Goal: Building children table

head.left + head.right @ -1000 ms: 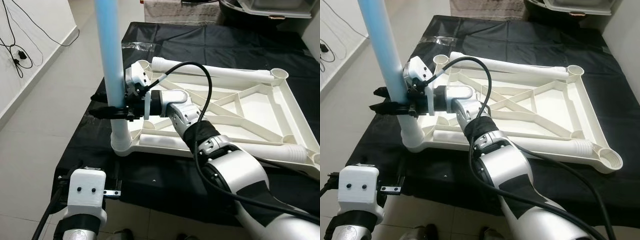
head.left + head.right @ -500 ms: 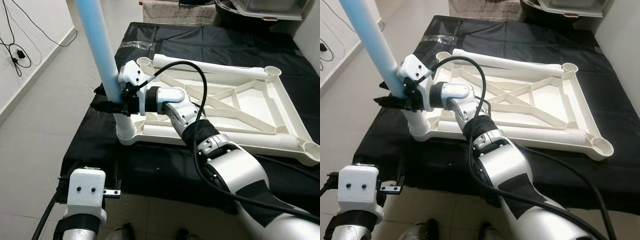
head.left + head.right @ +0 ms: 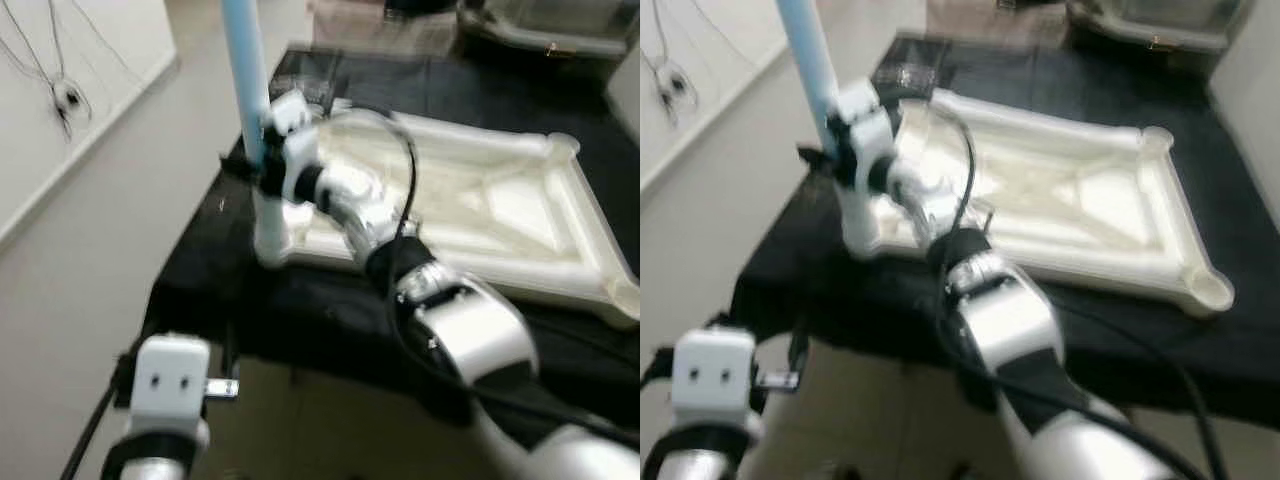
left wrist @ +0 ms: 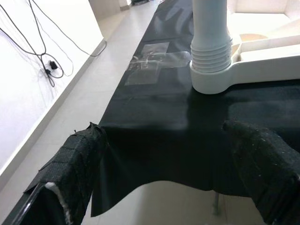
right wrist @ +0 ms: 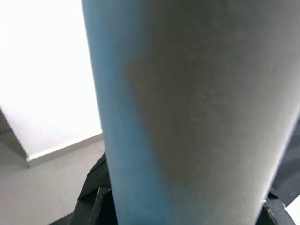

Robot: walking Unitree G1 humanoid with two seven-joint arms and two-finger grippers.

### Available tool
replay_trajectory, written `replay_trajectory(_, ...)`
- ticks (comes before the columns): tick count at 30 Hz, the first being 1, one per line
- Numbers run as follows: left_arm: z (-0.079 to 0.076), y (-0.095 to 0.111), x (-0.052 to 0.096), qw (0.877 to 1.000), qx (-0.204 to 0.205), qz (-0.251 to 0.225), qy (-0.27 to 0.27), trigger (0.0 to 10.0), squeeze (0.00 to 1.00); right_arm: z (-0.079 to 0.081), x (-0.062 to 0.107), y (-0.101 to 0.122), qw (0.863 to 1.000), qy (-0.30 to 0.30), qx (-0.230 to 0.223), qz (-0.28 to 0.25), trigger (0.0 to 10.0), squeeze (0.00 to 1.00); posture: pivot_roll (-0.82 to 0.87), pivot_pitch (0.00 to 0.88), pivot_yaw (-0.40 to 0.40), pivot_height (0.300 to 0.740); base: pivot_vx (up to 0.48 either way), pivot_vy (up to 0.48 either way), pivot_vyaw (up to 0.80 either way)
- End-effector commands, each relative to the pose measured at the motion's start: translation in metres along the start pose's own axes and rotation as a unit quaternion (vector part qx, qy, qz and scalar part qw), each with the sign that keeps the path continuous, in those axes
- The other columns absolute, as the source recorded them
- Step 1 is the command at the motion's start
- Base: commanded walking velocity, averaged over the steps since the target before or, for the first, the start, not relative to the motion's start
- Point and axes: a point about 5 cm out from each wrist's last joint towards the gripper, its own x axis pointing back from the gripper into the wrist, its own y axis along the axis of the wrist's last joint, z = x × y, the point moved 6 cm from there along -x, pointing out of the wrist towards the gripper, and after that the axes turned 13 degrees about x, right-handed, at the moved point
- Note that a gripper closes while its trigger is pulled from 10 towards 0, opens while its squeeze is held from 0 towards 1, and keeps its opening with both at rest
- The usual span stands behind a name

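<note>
A white plastic table top (image 3: 500, 200) lies upside down on a black cloth (image 3: 200, 290). A light blue leg (image 3: 245, 80) stands in the socket (image 4: 211, 70) at the near left corner. My right gripper (image 3: 258, 172) is shut on the blue leg just above the socket, and the leg's blue surface (image 5: 187, 112) sits right up against the right wrist camera. My left gripper (image 4: 171, 159) hangs low before the cloth's near edge, open with its fingers (image 4: 79, 168) wide apart and nothing between them. Both eye views are blurred.
The cloth-covered platform drops off at its left and near edges onto pale floor (image 3: 90, 250). Cables (image 3: 60, 95) hang on the white wall at left. A pale bin (image 3: 540, 30) stands beyond the far edge. Clear tape (image 4: 154, 63) lies on the cloth.
The whole picture has shifted and blurred, so the camera has moved. The blue leg stands more upright than half a second ago. My right gripper still holds it; the left arm hangs as before.
</note>
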Motion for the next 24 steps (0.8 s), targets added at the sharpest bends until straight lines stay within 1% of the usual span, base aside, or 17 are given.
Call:
replay_trajectory(1,-0.008,-0.004,0.003,1.0,0.01,0.012,-0.009,10.0,0.0,0.008,0.01,-0.06,0.992,-0.018,-0.069,0.101,10.0,0.0,0.17,0.241,-0.048,0.74,0.0,0.0,0.0)
replay_trajectory(2,-0.008,-0.004,0.003,1.0,0.01,0.012,-0.009,10.0,0.0,0.005,0.011,-0.063,0.991,-0.034,-0.075,0.108,10.0,0.0,0.17,0.242,-0.049,0.74,0.0,0.0,0.0)
replay_trajectory(3,-0.008,-0.004,0.003,1.0,0.01,0.012,-0.009,10.0,0.0,0.005,0.011,-0.063,0.991,-0.034,-0.075,0.108,10.0,0.0,0.17,0.242,-0.049,0.74,0.0,0.0,0.0)
replay_trajectory(4,-0.007,-0.004,0.002,1.0,0.009,0.012,-0.009,10.0,0.0,-0.001,0.012,-0.066,0.989,-0.061,-0.076,0.114,10.0,0.0,0.17,0.246,-0.05,0.74,0.0,0.0,0.0)
replay_trajectory(5,-0.007,-0.004,0.002,1.0,0.009,0.012,-0.009,10.0,0.0,-0.001,0.012,-0.066,0.989,-0.061,-0.076,0.114,10.0,0.0,0.17,0.246,-0.05,0.74,0.0,0.0,0.0)
replay_trajectory(7,-0.007,-0.004,0.002,1.0,0.008,0.011,-0.009,10.0,0.0,-0.014,0.016,-0.068,0.983,-0.115,-0.087,0.114,10.0,0.0,0.17,0.251,-0.052,0.74,0.0,0.0,0.0)
replay_trajectory(8,-0.007,-0.004,0.002,1.0,0.008,0.012,-0.008,10.0,0.0,-0.023,0.019,-0.069,0.977,-0.155,-0.102,0.106,10.0,0.0,0.17,0.251,-0.052,0.74,0.0,0.0,0.0)
replay_trajectory(14,-0.007,-0.004,0.001,1.0,0.006,0.012,-0.009,10.0,0.0,-0.027,0.021,-0.069,0.972,-0.182,-0.118,0.094,10.0,0.0,0.17,0.255,-0.05,0.74,0.0,0.0,0.0)
replay_trajectory(15,-0.007,-0.004,0.001,1.0,0.007,0.012,-0.009,10.0,0.0,-0.031,0.023,-0.069,0.968,-0.2,-0.127,0.085,10.0,0.0,0.17,0.256,-0.046,0.74,0.0,0.0,0.0)
replay_trajectory(18,-0.007,-0.005,0.001,1.0,0.007,0.012,-0.009,10.0,0.0,-0.033,0.024,-0.068,0.966,-0.207,-0.13,0.08,10.0,0.0,0.17,0.256,-0.046,0.74,0.0,0.0,0.0)
replay_trajectory(19,-0.007,-0.005,0.0,1.0,0.006,0.012,-0.009,10.0,0.0,-0.036,0.025,-0.066,0.965,-0.217,-0.131,0.07,10.0,0.0,0.17,0.256,-0.046,0.74,0.0,0.0,0.0)
replay_trajectory(20,-0.007,-0.005,0.0,1.0,0.006,0.012,-0.009,10.0,0.0,-0.036,0.025,-0.066,0.965,-0.217,-0.131,0.07,10.0,0.0,0.17,0.256,-0.046,0.74,0.0,0.0,0.0)
replay_trajectory(21,-0.007,-0.005,0.0,1.0,0.006,0.012,-0.01,10.0,0.0,-0.039,0.026,-0.062,0.963,-0.223,-0.139,0.049,10.0,0.0,0.17,0.256,-0.046,0.74,0.0,0.0,0.0)
replay_trajectory(22,-0.007,-0.005,0.0,1.0,0.006,0.012,-0.01,10.0,0.0,-0.039,0.026,-0.062,0.963,-0.223,-0.139,0.049,10.0,0.0,0.17,0.256,-0.046,0.74,0.0,0.0,0.0)
replay_trajectory(23,-0.007,-0.006,0.0,1.0,0.006,0.013,-0.01,10.0,0.0,-0.04,0.026,-0.057,0.964,-0.225,-0.142,0.026,10.0,0.0,0.17,0.255,-0.045,0.74,0.0,0.0,0.0)
replay_trajectory(24,-0.007,-0.006,0.0,1.0,0.006,0.013,-0.01,10.0,0.0,-0.04,0.026,-0.057,0.964,-0.225,-0.142,0.026,10.0,0.0,0.17,0.255,-0.045,0.74,0.0,0.0,0.0)
